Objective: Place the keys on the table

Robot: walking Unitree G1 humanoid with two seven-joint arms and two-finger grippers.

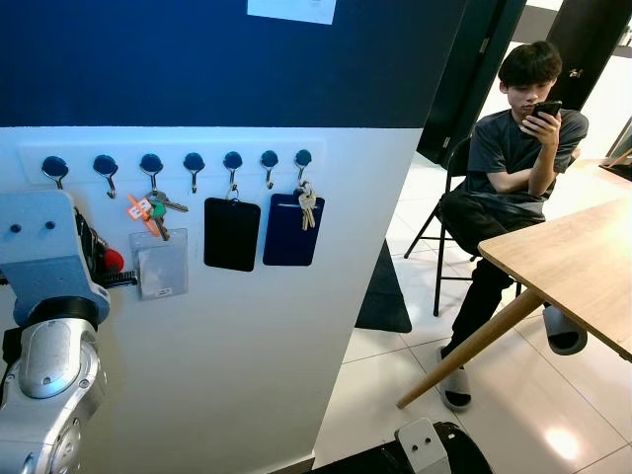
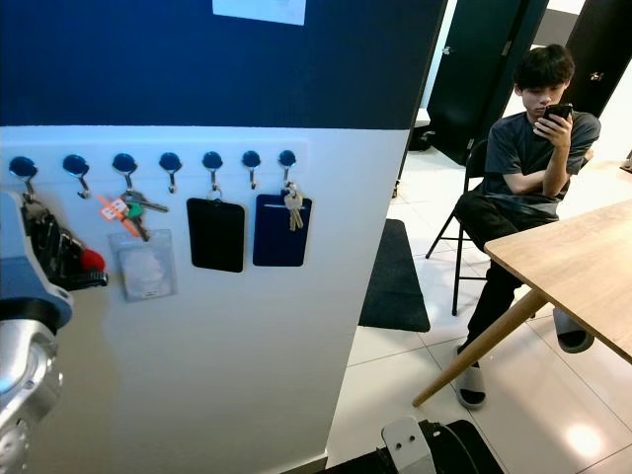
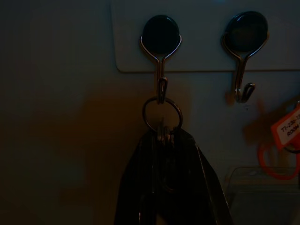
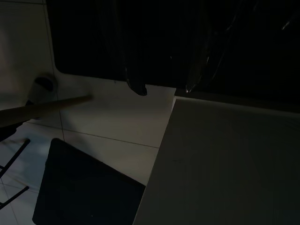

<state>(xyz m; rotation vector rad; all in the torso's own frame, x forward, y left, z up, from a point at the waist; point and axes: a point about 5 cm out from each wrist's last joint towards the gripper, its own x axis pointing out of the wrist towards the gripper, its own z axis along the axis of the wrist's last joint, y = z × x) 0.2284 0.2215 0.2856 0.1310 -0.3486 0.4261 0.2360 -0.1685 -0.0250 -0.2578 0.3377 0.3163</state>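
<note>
Left gripper at the key rack, taking a bunch off its hook

The left gripper [image 3: 171, 187] has its jaws clenched around the keys [image 3: 162, 133], whose ring hangs on the first hook [image 3: 161, 86] of the wall rack [image 1: 178, 160], so lifting should free them. The tabletop [image 1: 583, 262] stands well apart to the right. The right gripper [image 4: 164, 89] hangs idle, jaws released.

Keys [image 3: 161, 123] on metal ring, hanging from wall hook [image 3: 161, 56], wooden table [image 1: 583, 262] well apart
</note>
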